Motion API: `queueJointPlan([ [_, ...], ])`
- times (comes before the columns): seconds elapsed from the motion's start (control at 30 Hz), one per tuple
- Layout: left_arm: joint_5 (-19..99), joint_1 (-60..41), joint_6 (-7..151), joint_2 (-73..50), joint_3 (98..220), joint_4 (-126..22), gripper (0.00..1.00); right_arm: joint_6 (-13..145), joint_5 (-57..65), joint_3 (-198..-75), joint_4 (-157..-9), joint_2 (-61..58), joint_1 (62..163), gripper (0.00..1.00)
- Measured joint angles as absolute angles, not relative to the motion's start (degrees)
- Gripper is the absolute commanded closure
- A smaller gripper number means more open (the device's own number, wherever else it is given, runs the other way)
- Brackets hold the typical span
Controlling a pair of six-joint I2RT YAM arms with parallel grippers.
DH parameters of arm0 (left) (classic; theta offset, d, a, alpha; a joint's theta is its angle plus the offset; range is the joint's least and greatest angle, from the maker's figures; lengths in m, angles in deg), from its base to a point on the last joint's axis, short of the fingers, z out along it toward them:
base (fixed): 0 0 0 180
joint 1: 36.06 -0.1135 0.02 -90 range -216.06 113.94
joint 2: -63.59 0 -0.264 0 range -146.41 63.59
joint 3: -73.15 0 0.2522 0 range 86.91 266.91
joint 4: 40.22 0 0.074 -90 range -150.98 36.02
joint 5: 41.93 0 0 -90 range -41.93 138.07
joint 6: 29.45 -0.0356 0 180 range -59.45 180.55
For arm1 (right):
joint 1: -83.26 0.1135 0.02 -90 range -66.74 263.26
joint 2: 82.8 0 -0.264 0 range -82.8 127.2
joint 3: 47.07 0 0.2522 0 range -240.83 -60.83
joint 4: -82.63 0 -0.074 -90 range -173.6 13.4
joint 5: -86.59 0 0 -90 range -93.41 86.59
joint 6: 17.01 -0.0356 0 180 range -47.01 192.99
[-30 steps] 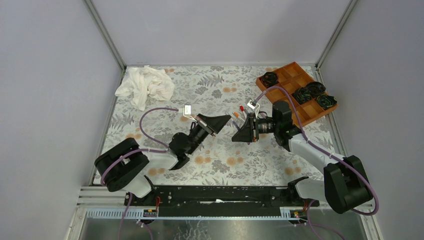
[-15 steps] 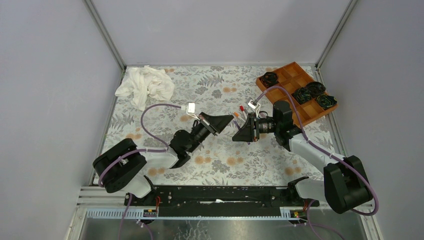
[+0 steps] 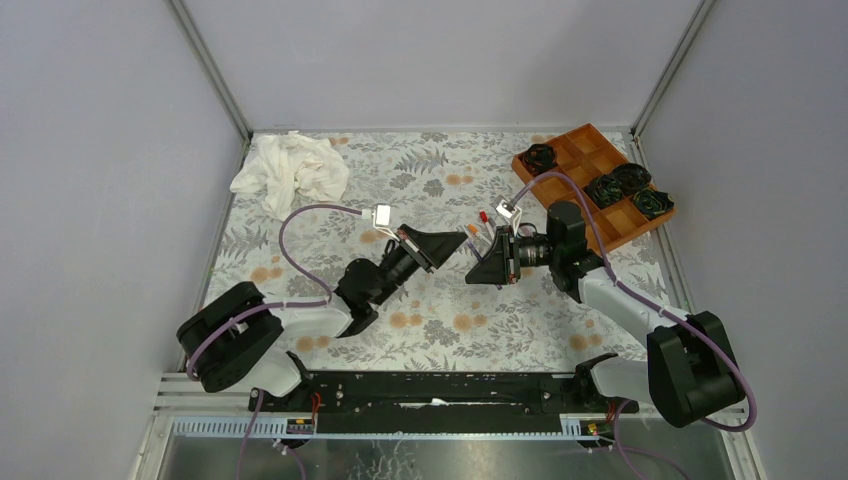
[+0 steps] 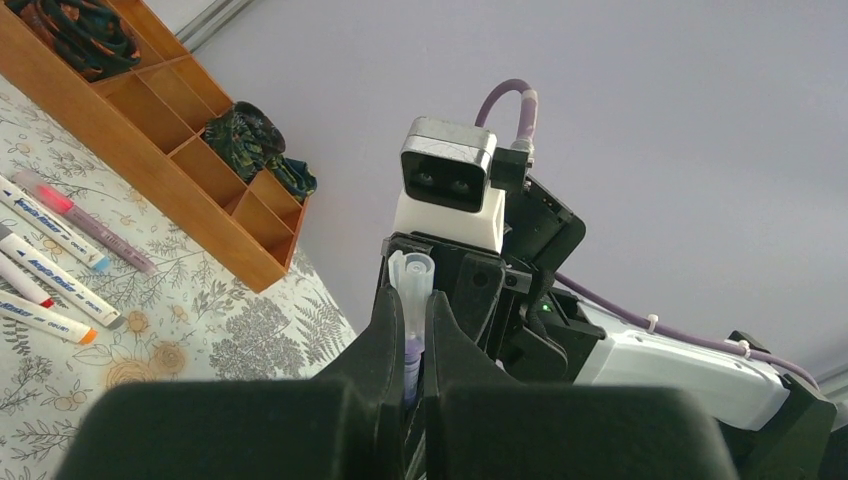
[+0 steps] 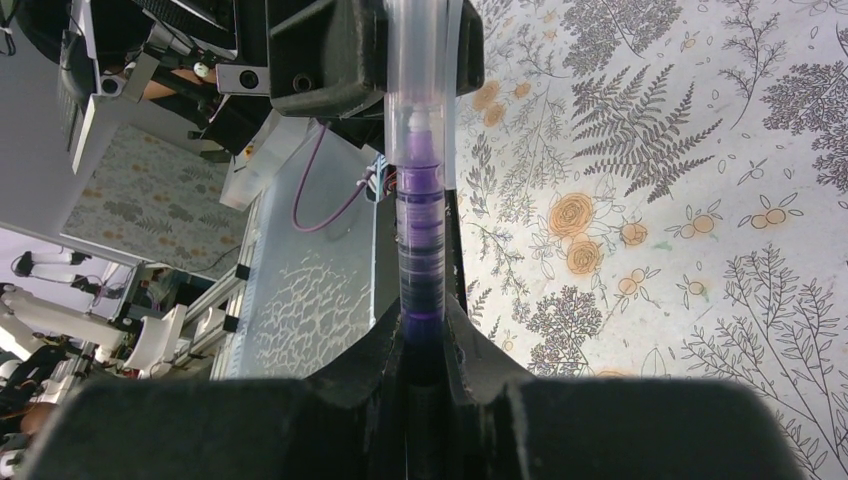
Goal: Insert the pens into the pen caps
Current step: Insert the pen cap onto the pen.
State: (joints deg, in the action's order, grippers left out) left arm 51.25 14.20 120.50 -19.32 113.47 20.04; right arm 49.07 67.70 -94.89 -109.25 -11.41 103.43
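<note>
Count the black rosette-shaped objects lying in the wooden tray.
4. One rosette lies in the wooden tray's left corner compartment. Three more sit at its right end. Part of the tray is covered, so others may be hidden.

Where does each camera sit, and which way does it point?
Top: above and behind, looking down at the table; left arm and right arm show.
Left wrist: on the left arm, facing the right arm and tray; left fingers show.
Right wrist: on the right arm, facing the left arm; right fingers and pen show.
Both wrist views share the pen and cap.
</note>
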Motion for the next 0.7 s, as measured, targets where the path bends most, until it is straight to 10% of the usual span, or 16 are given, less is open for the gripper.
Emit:
queueJointPlan([
  [0.7,44.32,13.33,117.35,-15.06,115.46,10.36,1.00,47.43,71.04,-93.23,-113.25,-11.93,102.81,1.00],
])
